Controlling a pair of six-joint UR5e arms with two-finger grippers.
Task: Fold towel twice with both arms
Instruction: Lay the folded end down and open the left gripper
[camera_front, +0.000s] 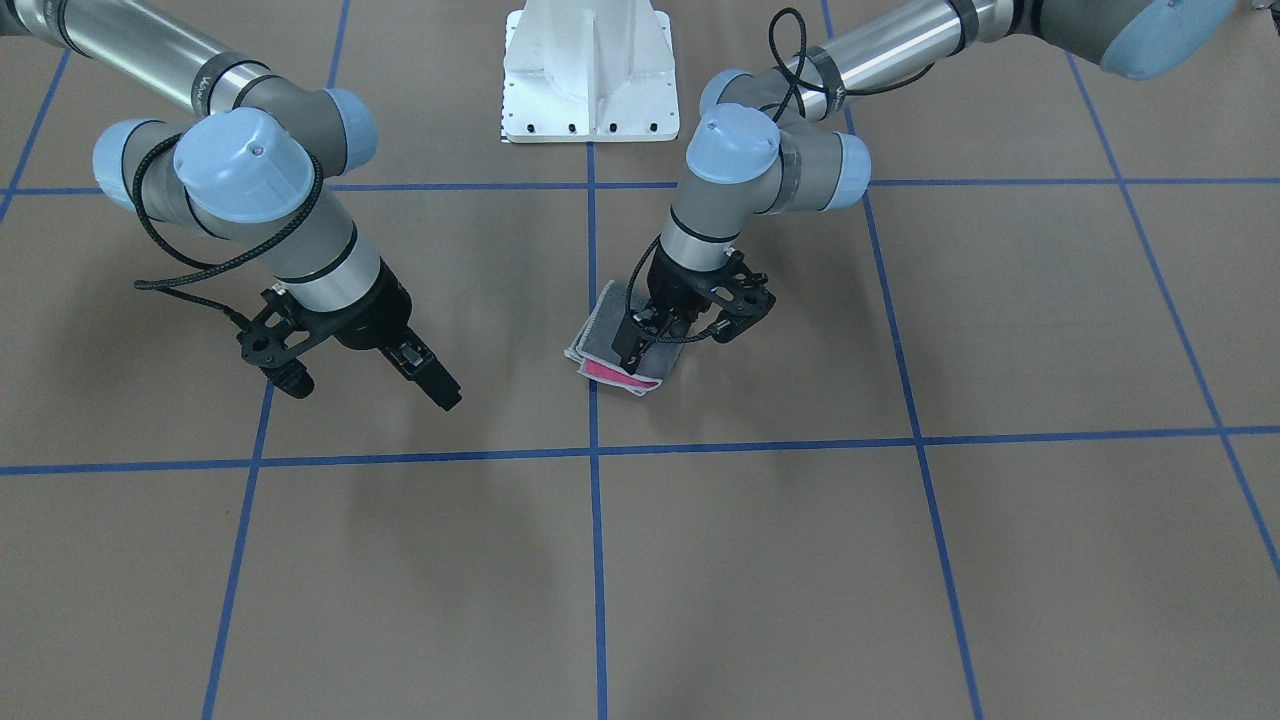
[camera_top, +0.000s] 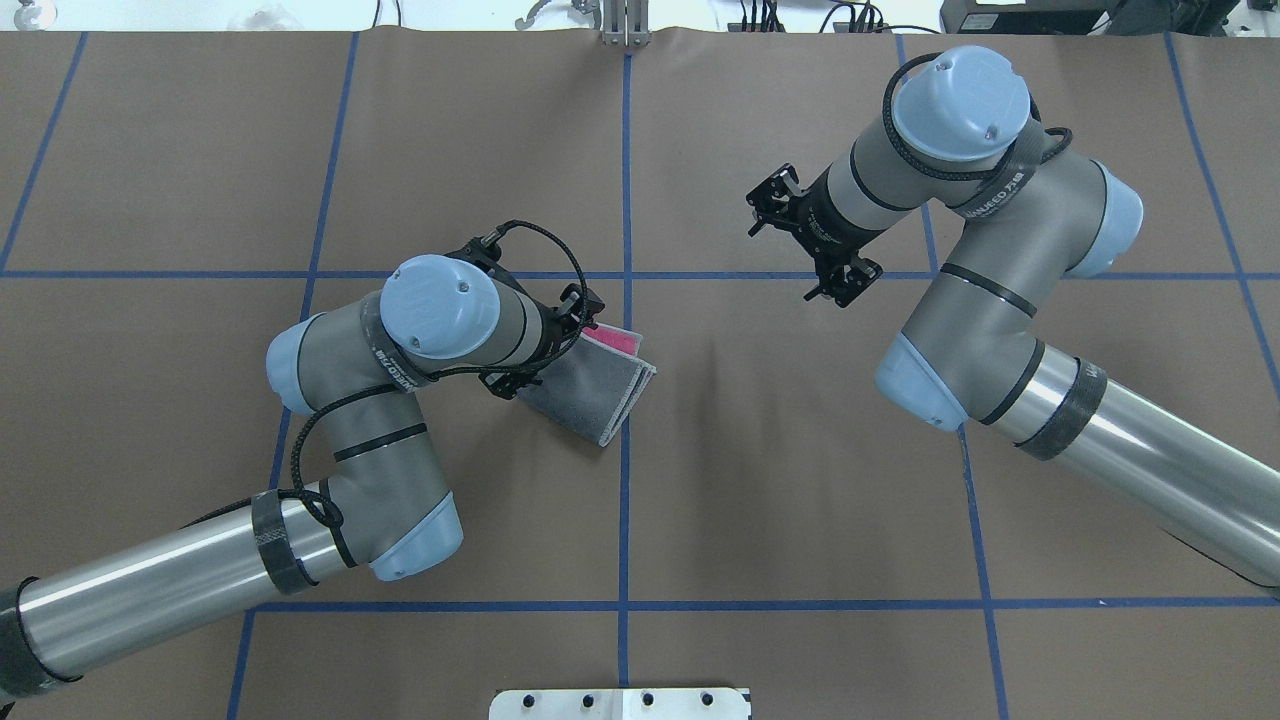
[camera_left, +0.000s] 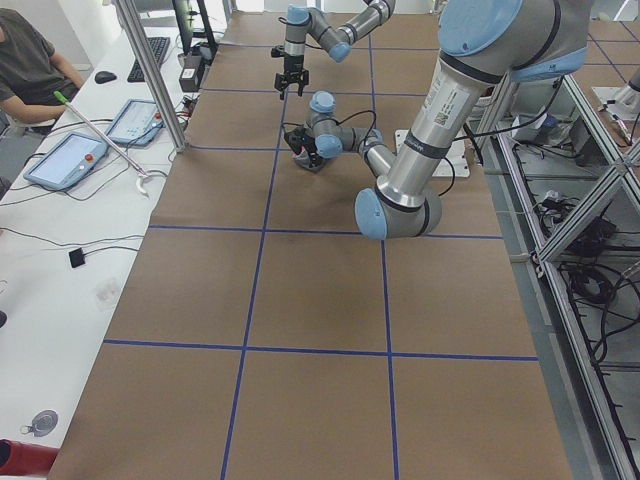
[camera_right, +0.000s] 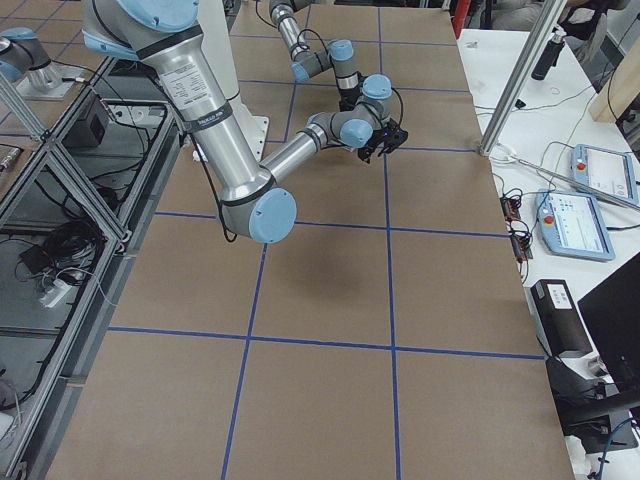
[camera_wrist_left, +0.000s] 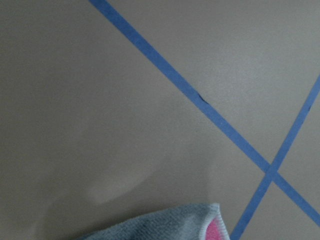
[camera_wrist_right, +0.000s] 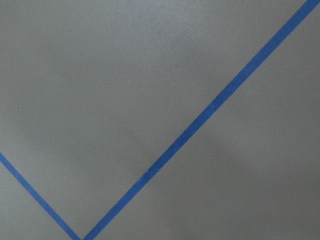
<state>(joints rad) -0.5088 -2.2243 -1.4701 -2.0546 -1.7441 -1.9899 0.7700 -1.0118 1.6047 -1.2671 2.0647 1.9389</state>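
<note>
The towel (camera_front: 640, 350) lies folded small near the table's middle, dark grey face up, with a pink strip (camera_front: 603, 372) showing between layers at its front edge. It also shows in the overhead view (camera_top: 600, 395) and as a corner in the left wrist view (camera_wrist_left: 165, 227). My left gripper (camera_front: 632, 352) reaches down toward the towel and is wide open just above its top layer at the pink edge. In the overhead view my wrist hides its fingers. My right gripper (camera_front: 440, 385) hangs above bare table well off to the side, fingers wide apart and empty.
The white pedestal base (camera_front: 590, 80) stands at the robot's side of the table. Blue tape lines (camera_front: 595, 520) grid the brown surface. An operators' bench with tablets (camera_left: 65, 160) runs along the far edge, and a person (camera_left: 30, 60) sits there.
</note>
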